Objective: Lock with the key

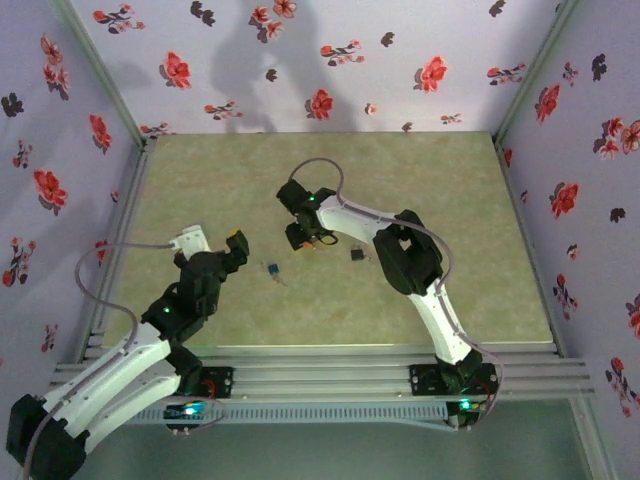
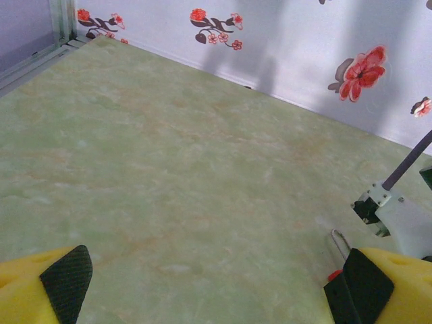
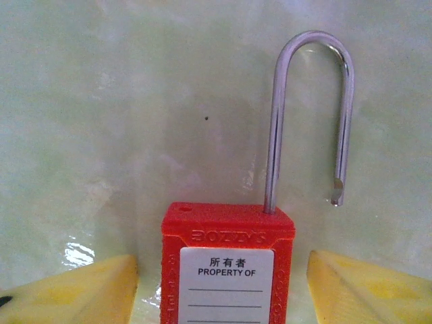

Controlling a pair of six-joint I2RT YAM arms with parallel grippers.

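Top external view: small black key (image 1: pixel 356 256) waits beside the right pincer (image 1: pixel 305 237)

The key lies flat on the green table (image 1: pixel 450 200). It is near the right pincer, on the side where that pincer's own arm comes in. Nothing touches it. I think it is very light and hard, with a thin metal stick and a square black head. It looks so small and flat that it could slide away on the smooth table if a finger bumps it. The black head is the best place to hold. Pinch it by its two edges, so the metal stick pokes out free to go into the lock.

The red padlock (image 3: pixel 227 270) lies right under the right pincer, between its two yellow fingers (image 3: pixel 74 290). The fingers are spread, one on each side of the red body. There is a little gap on both sides, so they are not pinching it. The padlock's metal loop (image 3: pixel 310 115) points away from the pincer. One end of the loop is out of the body, so the lock is open.

A blue key (image 1: pixel 271 268) lies between the two pincers, closer to the left pincer (image 1: pixel 237 246). That is the wrong key. The left pincer is spread wide too and holds nothing. In the left wrist view, bare table lies between its black pads (image 2: pixel 65 280).
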